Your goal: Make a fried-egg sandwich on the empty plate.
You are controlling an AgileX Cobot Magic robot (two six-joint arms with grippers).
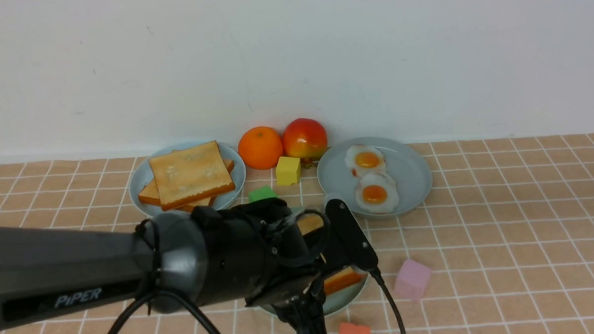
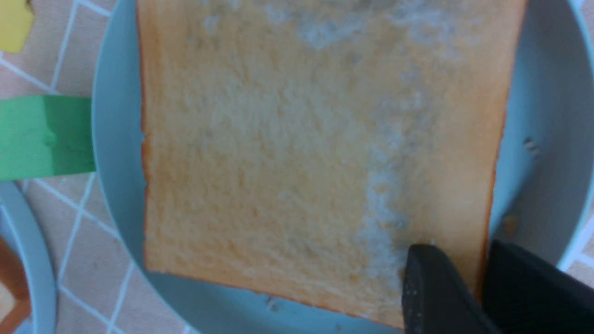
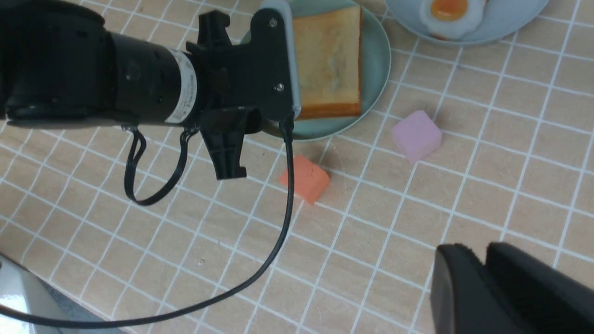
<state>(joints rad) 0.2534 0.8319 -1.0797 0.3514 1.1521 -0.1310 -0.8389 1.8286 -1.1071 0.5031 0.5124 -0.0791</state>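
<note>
Opening to pinch the toast by its crust on the green plate, left fingers suit a slice likely light and stiff; right fingers sit pressed together, empty.

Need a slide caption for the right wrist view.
One toast slice on the mint-green plate, the left arm above it; pink cube and orange cube lie nearby on the tiled cloth.

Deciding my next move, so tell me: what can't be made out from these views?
Left gripper: left wrist view cuts off its fingers; whether it grips the toast slice is unclear.
Mint-green plate: front view, mostly hidden by the left arm.
Toast stack: front view, top slice hides the count beneath.
Right gripper: front view's edge cuts it off.
</note>
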